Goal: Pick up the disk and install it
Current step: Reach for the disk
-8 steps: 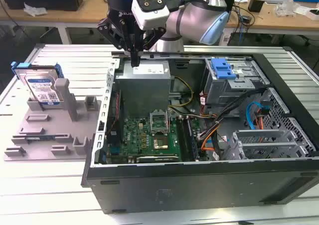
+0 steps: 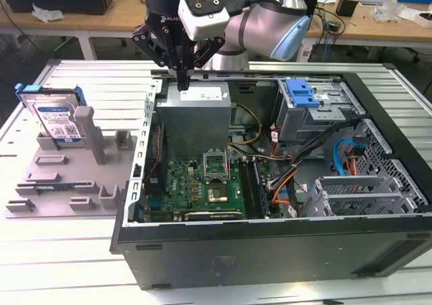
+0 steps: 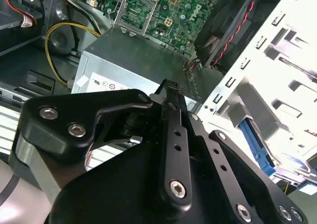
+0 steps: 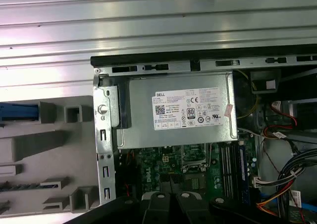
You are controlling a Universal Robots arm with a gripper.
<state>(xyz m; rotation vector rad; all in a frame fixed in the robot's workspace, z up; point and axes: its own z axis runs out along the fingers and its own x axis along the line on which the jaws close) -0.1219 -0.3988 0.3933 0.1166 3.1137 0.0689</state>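
The disk (image 2: 56, 117) stands on edge in a slot of the grey fixture (image 2: 67, 183) at the exterior view's left. It is a silver drive with a white and blue label and a blue frame. My gripper (image 2: 182, 82) hangs well to the right of it, over the far edge of the open computer case (image 2: 270, 251), just above the grey power supply (image 2: 196, 109). Its black fingers (image 3: 172, 92) are shut with nothing between them. In the first wrist view a blue edge (image 4: 17, 112) of the disk shows beside the fixture's posts.
Inside the case lie the green motherboard (image 2: 202, 183), bundles of cables (image 2: 297, 177) and a metal drive cage with a blue latch (image 2: 302, 92) at the back right. The slatted metal table (image 2: 61, 271) carries the case and fixture. Desks with clutter stand behind.
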